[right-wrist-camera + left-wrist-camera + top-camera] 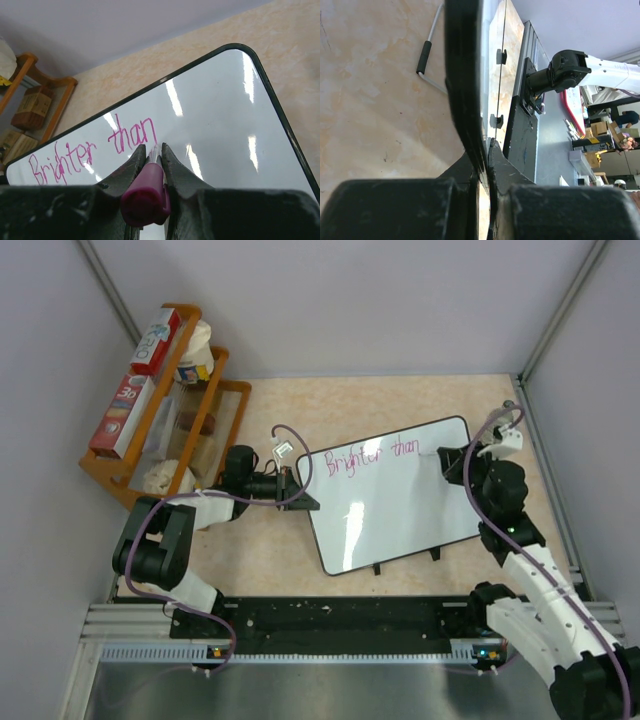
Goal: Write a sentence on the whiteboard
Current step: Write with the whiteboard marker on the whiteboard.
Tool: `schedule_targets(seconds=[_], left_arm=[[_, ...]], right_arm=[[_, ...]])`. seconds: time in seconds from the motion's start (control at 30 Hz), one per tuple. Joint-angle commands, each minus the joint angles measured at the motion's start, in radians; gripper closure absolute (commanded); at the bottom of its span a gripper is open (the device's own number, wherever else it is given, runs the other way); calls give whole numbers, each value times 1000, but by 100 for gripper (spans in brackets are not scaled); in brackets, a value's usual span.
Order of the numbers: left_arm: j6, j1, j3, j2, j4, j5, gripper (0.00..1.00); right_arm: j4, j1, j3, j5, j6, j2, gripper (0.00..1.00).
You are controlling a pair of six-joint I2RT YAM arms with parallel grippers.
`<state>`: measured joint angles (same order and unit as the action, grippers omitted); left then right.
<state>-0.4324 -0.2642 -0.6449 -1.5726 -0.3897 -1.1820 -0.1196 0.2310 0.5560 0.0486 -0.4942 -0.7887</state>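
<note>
The left tool (293, 487) is clamped on the whiteboard (400, 515) at its left edge. The right tool (152, 151) is closed on a magenta marker (147, 192), tip at the whiteboard's upper part beside the sentence (370, 454) "Brighter than".

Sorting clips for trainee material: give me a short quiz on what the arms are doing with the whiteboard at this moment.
1. True or false: the left jaws clamp the whiteboard by its edge.
2. The writing now reads: A) Brighter than; B) Brighter than yesterday; C) nothing.
3. Fill in: the right jaws grip a ___ marker.
Key: 1 true; 2 A; 3 pink.
</note>
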Motion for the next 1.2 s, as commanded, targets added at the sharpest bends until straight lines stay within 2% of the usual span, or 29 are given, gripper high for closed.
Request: schedule_targets(seconds=[0.0,0.23,0.8,1.17], left_arm=[[207,-27,36,-10,-1,85,100],[205,-27,37,-9,-6,87,100],[199,-27,39,-9,-15,87,100],[205,-27,28,-18,-5,87,100]], right_arm=[[15,-7,35,4,-17,92,100],[67,-10,42,-41,-15,166,100],[98,-9,25,-124,-10,132,100],[133,-9,45,-170,51,106,100]])
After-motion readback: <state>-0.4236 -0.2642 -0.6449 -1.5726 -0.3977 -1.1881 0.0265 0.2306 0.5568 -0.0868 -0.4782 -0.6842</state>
